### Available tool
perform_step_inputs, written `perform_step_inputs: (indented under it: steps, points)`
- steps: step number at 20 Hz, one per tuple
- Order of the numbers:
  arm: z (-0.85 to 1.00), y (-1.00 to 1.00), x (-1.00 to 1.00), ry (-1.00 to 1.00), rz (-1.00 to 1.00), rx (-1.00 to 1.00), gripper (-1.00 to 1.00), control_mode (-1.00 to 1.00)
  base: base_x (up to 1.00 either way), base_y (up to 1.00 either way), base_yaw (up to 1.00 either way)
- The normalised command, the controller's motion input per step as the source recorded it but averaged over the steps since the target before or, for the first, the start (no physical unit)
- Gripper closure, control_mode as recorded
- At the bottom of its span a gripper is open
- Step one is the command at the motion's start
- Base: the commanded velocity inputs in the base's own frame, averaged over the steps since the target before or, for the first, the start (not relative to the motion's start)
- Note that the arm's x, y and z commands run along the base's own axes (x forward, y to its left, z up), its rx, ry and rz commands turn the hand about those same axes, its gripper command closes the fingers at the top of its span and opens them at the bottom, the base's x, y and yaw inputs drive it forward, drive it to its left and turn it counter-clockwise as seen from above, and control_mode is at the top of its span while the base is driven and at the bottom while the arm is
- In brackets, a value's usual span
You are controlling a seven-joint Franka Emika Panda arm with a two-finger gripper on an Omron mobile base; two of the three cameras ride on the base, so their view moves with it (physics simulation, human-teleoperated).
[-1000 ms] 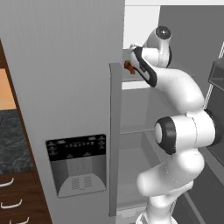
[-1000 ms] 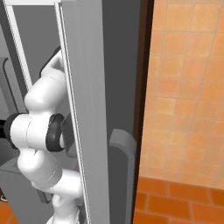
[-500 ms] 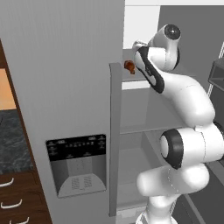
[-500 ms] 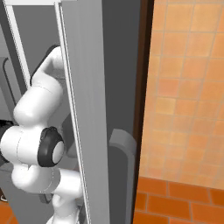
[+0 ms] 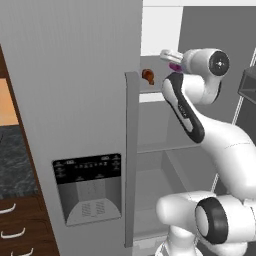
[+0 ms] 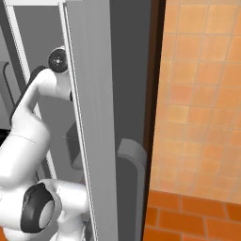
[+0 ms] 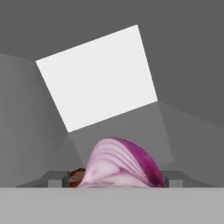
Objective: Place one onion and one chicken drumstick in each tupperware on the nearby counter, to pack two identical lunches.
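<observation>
My gripper (image 7: 113, 179) reaches into the open fridge at the upper shelf, jaws open and straddling a magenta-purple onion (image 7: 122, 164). The right fingertip (image 7: 173, 178) stands at the onion's edge, while the left one is a little apart from it. A brown chicken drumstick (image 7: 77, 175) peeks out beside the onion's left side. In the left base view the drumstick (image 5: 147, 75) lies on the shelf by the door edge, with the onion (image 5: 175, 66) just right of it under my gripper (image 5: 169, 60). The tupperware is out of view. A strip of the black counter (image 5: 15, 160) shows at far left.
The grey fridge door (image 5: 75, 100) with its dispenser panel (image 5: 89, 187) stands close on the left. The other door (image 6: 94, 117) hides the gripper in the right base view. Wooden drawers (image 5: 15, 225) sit under the counter. An orange tiled wall (image 6: 202, 94) is to the right.
The arm has folded back and down and the hand has shifted right, from beside the drumstick to over the onion. The jaws have narrowed a little.
</observation>
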Motion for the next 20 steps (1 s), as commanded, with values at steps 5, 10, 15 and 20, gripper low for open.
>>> perform_step_inputs:
  steps: [5,10,15,20]
  points:
    - [0.01,0.1,-1.0,0.09,0.03,-0.02,1.0,-1.0,0.0,0.0,0.0]
    - [-0.48,0.05,-1.0,0.4,0.01,-0.11,1.0,-1.0,0.0,0.0,0.0]
    - [-0.99,0.02,-1.0,0.56,0.01,-0.14,1.0,-1.0,0.0,0.0,0.0]
    - [-0.75,0.03,-0.66,0.13,0.03,-0.04,1.0,-1.0,0.0,0.0,0.0]
